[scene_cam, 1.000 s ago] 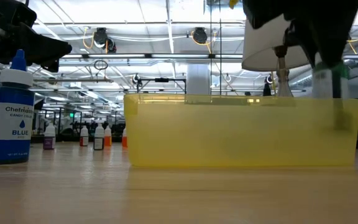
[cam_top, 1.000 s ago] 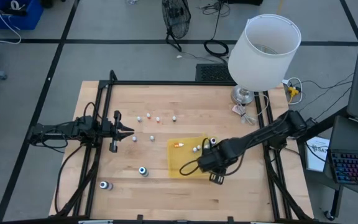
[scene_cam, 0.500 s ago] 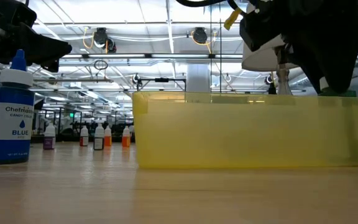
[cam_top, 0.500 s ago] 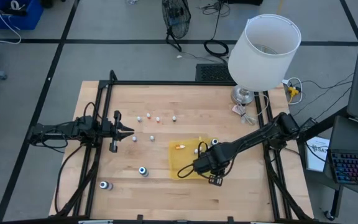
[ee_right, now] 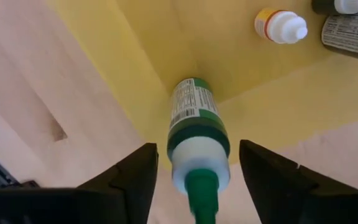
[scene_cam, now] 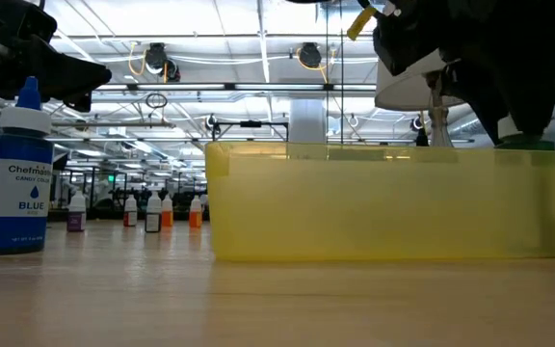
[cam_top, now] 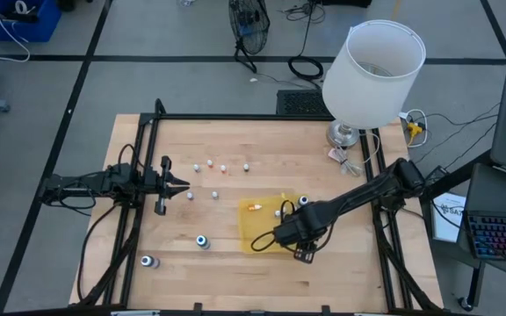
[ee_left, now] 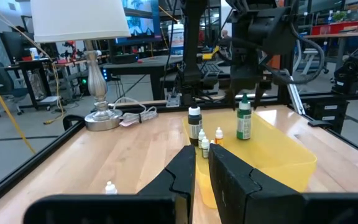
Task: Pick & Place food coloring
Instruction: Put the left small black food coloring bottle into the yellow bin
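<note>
My right gripper (ee_right: 197, 148) (cam_top: 295, 239) hangs open over the near right corner of the yellow tray (cam_top: 257, 230). A green bottle (ee_right: 194, 121) (ee_left: 244, 118) stands upright on the tray floor between its fingers, with a gap on each side. Also in the tray are a small orange bottle (cam_top: 253, 206), a whitish one (cam_top: 277, 211) and a dark one (cam_top: 302, 200). Several whitish droppers (cam_top: 209, 163) stand on the wood farther back. Two dark bottles with teal-white tops (cam_top: 202, 240) (cam_top: 148, 262) stand near the front. My left gripper (cam_top: 183, 186) (ee_left: 202, 163) waits shut at the table's left.
A white-shaded lamp (cam_top: 372, 66) with its cable stands at the far right corner. A black frame (cam_top: 235, 117) runs along the table's edges. In the low view a blue bottle (scene_cam: 17, 183) stands close, and the tray wall (scene_cam: 393, 207) fills the middle.
My right gripper has come lower over the tray's near right corner. The green bottle has gone down with it to the tray floor. The tray has slid slightly toward the table's right.
</note>
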`<state>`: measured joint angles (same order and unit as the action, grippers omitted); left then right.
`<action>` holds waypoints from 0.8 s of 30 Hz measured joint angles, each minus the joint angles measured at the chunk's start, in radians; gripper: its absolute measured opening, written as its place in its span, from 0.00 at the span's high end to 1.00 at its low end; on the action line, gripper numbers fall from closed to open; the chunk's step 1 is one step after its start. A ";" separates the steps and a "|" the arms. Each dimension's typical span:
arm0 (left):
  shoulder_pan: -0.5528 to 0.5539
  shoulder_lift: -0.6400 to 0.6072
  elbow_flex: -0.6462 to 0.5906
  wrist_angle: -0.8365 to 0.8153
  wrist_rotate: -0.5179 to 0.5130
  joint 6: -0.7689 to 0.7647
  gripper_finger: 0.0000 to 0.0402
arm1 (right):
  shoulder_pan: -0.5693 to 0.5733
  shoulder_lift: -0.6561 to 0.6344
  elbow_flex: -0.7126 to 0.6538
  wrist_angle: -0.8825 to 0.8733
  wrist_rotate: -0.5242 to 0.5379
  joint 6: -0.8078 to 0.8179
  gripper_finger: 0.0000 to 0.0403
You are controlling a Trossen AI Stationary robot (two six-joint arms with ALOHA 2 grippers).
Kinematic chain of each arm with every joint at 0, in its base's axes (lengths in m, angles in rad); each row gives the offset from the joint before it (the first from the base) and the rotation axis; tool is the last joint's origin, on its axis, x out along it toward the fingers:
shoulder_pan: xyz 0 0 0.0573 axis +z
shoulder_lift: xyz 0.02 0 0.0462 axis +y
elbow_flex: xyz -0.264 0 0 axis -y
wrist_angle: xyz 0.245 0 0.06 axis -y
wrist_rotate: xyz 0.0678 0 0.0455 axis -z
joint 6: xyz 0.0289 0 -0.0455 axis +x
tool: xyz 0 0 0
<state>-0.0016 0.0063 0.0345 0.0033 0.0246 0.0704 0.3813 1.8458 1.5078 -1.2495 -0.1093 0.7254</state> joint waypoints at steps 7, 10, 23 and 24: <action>0.000 0.000 0.000 0.000 0.000 0.000 0.87 | 0.000 -0.080 0.000 0.005 0.008 0.043 0.51; 0.000 0.000 0.000 0.000 0.000 0.000 0.87 | 0.001 -0.134 0.000 0.010 0.047 0.068 0.52; 0.000 0.000 0.000 0.000 0.000 0.000 0.87 | 0.153 -0.436 -0.011 -0.005 0.589 0.113 0.54; 0.000 0.000 0.000 0.000 0.000 0.000 0.87 | 0.176 -0.457 -0.026 -0.001 0.648 0.100 0.54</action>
<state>-0.0017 0.0063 0.0345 0.0033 0.0246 0.0704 0.5571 1.3885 1.4818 -1.2504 0.5383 0.8249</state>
